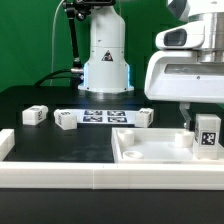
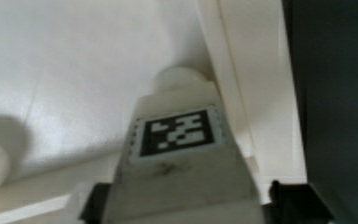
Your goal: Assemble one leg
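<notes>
Fingers [image 2: 105,200] closing on the leg [image 1: 207,134]; long axis vertical, straight below gripper [image 1: 205,128], directly over tabletop panel [image 1: 150,150] corner at exterior view's right.

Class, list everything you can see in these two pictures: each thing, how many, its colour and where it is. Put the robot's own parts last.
Leg: one, white with a black-and-white tag, between the gripper's fingers over the panel's right end in the exterior view.
Loose legs: three, white, tagged, on the table behind the panel.
Panel: one, white, recessed, at the front.
Marker board: one, white, tagged, before the robot's base.
Table: one, black.
Gripper: one, closing on the leg.
</notes>
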{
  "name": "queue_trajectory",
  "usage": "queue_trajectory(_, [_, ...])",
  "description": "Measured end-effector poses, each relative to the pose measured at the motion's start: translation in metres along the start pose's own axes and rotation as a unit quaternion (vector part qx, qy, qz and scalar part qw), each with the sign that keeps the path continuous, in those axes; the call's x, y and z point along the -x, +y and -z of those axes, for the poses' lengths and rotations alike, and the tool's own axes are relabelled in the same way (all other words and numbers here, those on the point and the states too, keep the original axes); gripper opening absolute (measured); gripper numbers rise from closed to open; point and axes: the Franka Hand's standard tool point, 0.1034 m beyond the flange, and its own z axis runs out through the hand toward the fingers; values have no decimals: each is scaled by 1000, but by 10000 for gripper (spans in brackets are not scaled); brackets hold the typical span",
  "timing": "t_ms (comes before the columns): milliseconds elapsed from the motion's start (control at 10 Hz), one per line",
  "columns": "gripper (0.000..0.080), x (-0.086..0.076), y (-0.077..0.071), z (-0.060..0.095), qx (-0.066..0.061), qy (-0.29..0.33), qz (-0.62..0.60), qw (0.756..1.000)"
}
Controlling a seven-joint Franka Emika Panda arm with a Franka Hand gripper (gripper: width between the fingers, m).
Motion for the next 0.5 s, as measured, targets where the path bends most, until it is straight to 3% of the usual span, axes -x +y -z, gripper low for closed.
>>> queue_trajectory(100, [290,0,0,0,0,0,-5,1000])
queue_trajectory(400, [290,-2,4,0,1,1,-26,1000])
queue_trajectory(500, [290,-5,12,-1,4,5,-83,997])
